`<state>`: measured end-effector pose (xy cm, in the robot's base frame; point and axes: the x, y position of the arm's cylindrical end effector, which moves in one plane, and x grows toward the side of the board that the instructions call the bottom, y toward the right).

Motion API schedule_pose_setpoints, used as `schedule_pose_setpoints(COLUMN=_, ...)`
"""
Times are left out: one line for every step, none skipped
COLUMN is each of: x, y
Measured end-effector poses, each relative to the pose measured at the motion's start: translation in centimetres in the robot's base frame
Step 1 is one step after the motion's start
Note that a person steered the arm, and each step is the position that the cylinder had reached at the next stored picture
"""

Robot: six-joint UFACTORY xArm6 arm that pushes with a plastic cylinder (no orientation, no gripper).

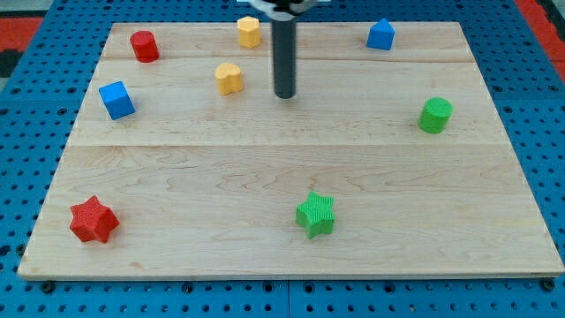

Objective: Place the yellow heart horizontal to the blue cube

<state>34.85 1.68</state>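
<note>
The yellow heart [229, 78] lies on the wooden board at the upper left of centre. The blue cube [116, 100] lies to its left and slightly lower, near the board's left side. My tip [284, 94] is the lower end of a dark rod that comes down from the view's top. It stands to the right of the yellow heart, a small gap apart and touching no block.
A yellow hexagonal block [249, 31] lies at the top centre, a red cylinder [144, 46] at the top left, a blue triangular block [380, 34] at the top right. A green cylinder [434, 116] sits right, a green star [316, 215] bottom centre, a red star [93, 220] bottom left.
</note>
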Motion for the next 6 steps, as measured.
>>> schedule_pose_setpoints(x=0.4, y=1.5)
schedule_pose_setpoints(x=-0.1, y=-1.4)
schedule_pose_setpoints(x=-4.4, y=-1.5)
schedule_pose_setpoints(x=-6.9, y=-6.8)
schedule_pose_setpoints(x=-2.8, y=-10.9)
schedule_pose_setpoints(x=3.7, y=-10.6)
